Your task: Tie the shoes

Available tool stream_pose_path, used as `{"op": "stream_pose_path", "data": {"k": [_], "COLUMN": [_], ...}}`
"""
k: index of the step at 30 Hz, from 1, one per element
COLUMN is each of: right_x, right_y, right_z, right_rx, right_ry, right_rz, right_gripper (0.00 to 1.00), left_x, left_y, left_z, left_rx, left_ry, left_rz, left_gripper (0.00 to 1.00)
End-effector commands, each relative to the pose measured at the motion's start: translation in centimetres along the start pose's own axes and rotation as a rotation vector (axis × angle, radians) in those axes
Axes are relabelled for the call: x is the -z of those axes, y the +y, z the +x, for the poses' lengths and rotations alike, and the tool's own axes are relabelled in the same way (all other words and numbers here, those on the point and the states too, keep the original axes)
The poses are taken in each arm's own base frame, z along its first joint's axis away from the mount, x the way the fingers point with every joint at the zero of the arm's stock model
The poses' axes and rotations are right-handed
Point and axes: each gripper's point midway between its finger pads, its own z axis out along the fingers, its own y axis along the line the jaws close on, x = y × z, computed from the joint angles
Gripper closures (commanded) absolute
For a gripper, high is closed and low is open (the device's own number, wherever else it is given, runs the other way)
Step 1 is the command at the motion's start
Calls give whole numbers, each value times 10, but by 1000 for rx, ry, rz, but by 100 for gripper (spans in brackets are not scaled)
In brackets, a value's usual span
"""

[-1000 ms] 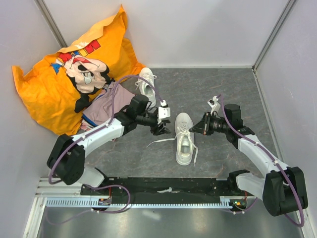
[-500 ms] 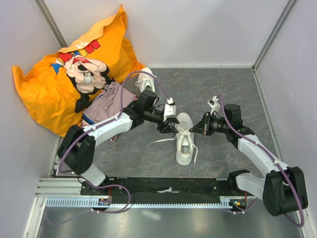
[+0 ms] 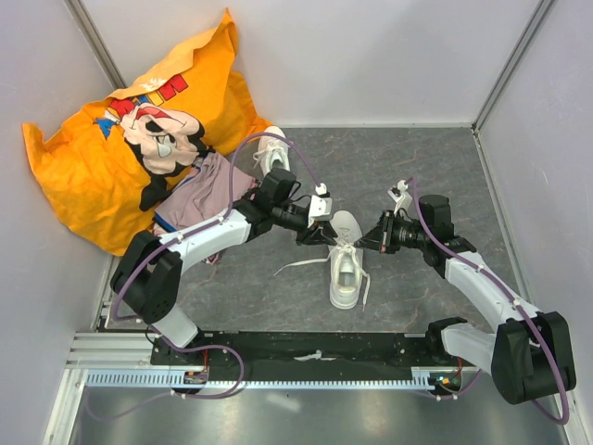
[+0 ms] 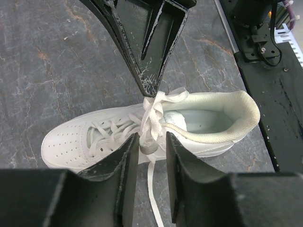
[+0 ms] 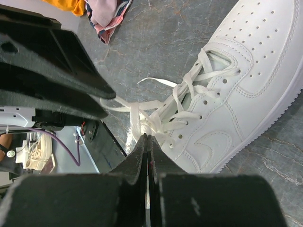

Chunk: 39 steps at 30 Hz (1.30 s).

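One white shoe [image 3: 345, 269] lies mid-table, toe pointing away from the arm bases, with its laces loose. My right gripper [image 5: 147, 138] is shut on a strand of the shoe's lace [image 5: 137, 118] at the tongue and holds it up. The left wrist view shows that pinch as the right gripper [image 4: 150, 92] above the shoe [image 4: 71, 142]. My left gripper [image 4: 151, 141] stands open, narrowly, with a small lace loop [image 4: 150, 145] between its fingertips. Both grippers meet over the shoe's laces. The other shoe [image 3: 271, 150] lies farther back, beside the garments.
An orange printed cloth [image 3: 120, 148] fills the back left corner, with a pinkish folded garment [image 3: 199, 199] in front of it. A loose lace end [image 3: 296, 266] trails left on the grey table. The black base rail [image 3: 306, 348] runs along the near edge. White walls enclose three sides.
My left arm has swung right to the shoe, and its jaws have narrowed around the lace loop. The right arm has held still with the lace.
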Motion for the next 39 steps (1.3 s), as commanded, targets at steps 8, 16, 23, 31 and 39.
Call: {"op": "stream_pose_path", "data": {"k": [8,16,23,31,39], "right_x": [2,9,20,31,46], "right_y": [6,-2,-10,-27,-47], "right_z": [-14,-14,-5,-1,-8], "right_rx": [45,7,-44,-59,-70], "right_ry": [-42,-96,-139,-166,-201], "right_rz": [4,64,126,212,293], "right_gripper": [100,100,100,100,100], "left_x": [-2,9,22,49,64], "left_y": [14,15,0,-5,3], "left_z": [-7,-2,20,24,20], "left_rx": [-18,52,124,143,161], "left_ry": [-7,17,76,83,71], "left_rz": [-46,-125,-172,-285,-365], "left_gripper": [91,98,98,98,98]}}
